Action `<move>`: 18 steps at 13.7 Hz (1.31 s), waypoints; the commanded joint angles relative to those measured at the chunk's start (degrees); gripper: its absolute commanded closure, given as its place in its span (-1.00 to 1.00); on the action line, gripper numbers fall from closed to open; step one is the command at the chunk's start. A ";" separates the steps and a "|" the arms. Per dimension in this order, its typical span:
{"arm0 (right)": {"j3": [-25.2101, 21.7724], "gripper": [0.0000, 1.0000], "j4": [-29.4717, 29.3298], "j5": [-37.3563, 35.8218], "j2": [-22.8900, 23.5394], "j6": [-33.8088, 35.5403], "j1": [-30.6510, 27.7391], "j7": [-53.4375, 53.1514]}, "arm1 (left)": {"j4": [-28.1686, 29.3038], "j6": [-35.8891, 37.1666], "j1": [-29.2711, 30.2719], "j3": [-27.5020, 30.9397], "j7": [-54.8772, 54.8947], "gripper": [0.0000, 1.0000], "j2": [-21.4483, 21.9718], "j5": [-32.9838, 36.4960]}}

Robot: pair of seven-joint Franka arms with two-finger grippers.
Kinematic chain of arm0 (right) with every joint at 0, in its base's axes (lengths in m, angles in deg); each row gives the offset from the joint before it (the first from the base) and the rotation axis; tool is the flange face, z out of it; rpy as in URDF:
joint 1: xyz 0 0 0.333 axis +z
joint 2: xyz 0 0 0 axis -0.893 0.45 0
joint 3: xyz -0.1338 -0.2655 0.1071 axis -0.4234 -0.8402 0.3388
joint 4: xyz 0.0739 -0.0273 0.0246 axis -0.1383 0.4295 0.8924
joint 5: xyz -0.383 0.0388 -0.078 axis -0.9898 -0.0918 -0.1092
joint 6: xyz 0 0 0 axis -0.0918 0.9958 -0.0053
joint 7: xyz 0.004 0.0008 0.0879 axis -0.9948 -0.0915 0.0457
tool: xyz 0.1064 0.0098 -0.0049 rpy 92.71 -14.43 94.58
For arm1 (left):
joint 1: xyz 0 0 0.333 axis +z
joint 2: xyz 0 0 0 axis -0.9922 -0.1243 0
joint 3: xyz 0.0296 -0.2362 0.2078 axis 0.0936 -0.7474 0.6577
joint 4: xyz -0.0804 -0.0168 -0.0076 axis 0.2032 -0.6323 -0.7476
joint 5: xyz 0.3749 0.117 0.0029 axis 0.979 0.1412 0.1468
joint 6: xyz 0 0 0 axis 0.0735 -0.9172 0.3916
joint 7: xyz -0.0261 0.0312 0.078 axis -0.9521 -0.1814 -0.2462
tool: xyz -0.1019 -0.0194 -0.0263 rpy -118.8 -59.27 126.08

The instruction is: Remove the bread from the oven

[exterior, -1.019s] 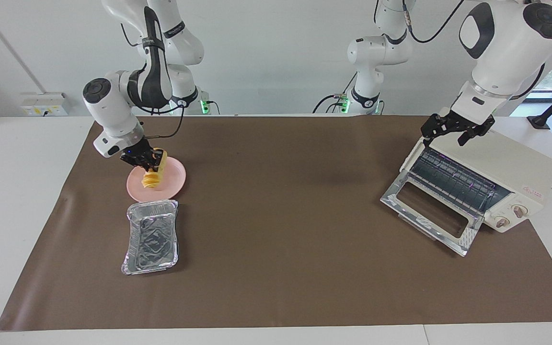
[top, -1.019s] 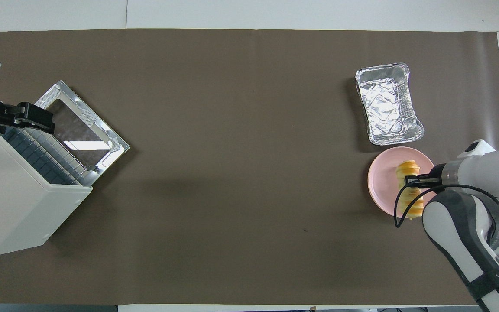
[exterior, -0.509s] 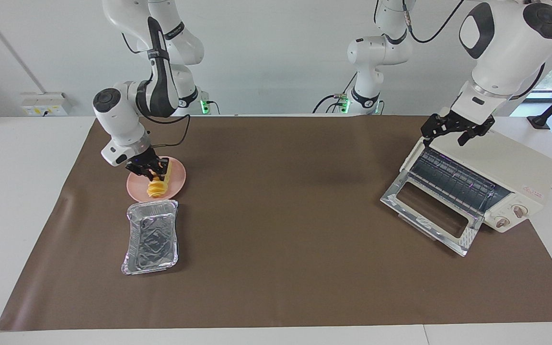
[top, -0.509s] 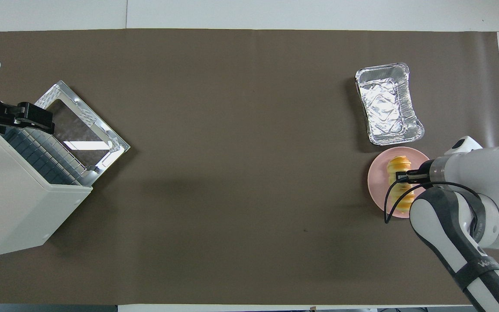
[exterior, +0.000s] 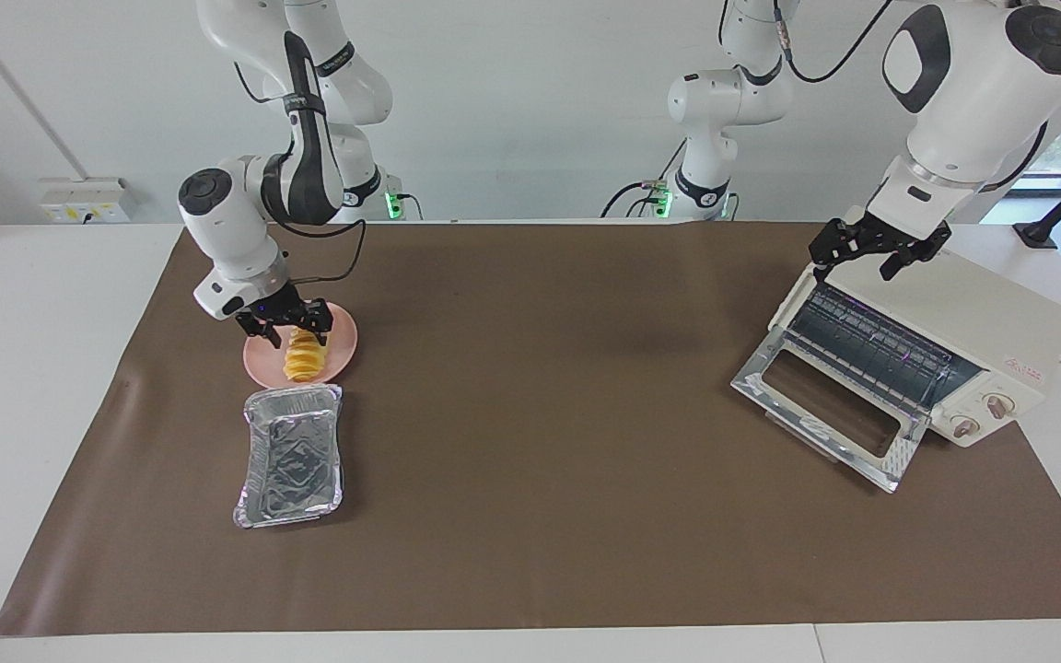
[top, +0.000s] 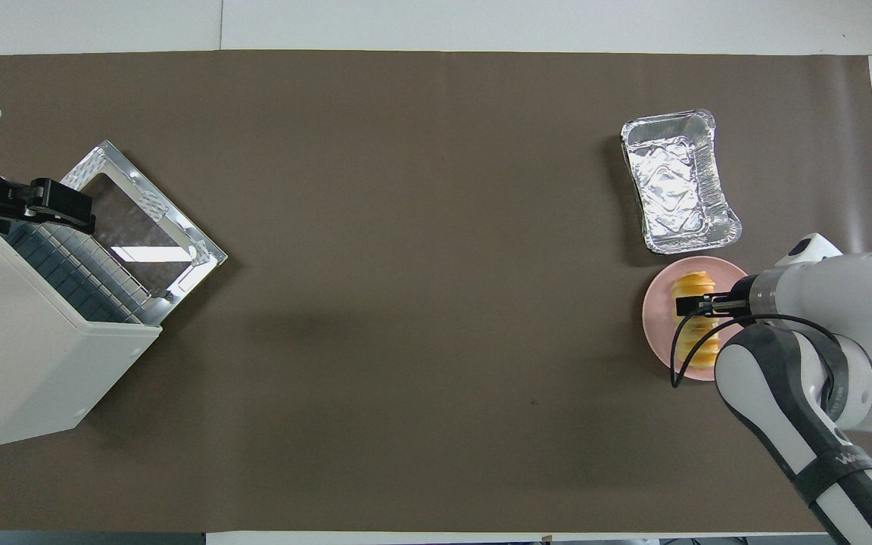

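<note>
The bread (exterior: 304, 357) lies on the pink plate (exterior: 347, 343) toward the right arm's end of the table; it also shows in the overhead view (top: 693, 285). My right gripper (exterior: 289, 324) is open just above the bread, its fingers apart on either side of the loaf's middle. In the overhead view this gripper (top: 697, 306) covers the loaf's middle. The oven (exterior: 963, 313) stands at the left arm's end with its door (exterior: 825, 416) folded down and its rack bare. My left gripper (exterior: 873, 247) is open over the oven's top front edge.
A crinkled foil tray (exterior: 291, 456), with nothing in it, sits on the brown mat just farther from the robots than the pink plate (top: 657, 318). The oven (top: 20, 363) and its open door (top: 141, 227) fill the mat's corner at the left arm's end.
My right gripper lowered the bread onto the pink plate and opened, letting it go. The loaf went from tilted in the gripper to lying flat. The left arm has not moved.
</note>
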State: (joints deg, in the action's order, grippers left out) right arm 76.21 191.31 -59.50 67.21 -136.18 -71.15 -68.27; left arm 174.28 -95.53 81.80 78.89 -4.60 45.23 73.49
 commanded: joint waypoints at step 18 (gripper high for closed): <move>0.06 -1.00 -35.22 -7.05 1.76 32.98 -3.27 -4.61 | 1.33 -0.55 0.62 -0.27 -0.50 -1.00 1.18 -0.73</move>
State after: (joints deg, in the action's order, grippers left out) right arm 75.48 156.43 -65.69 68.66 -103.06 -73.68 -71.39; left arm 174.28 -95.53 81.80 78.89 -4.61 45.23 73.49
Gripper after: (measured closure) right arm 0.000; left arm 0.000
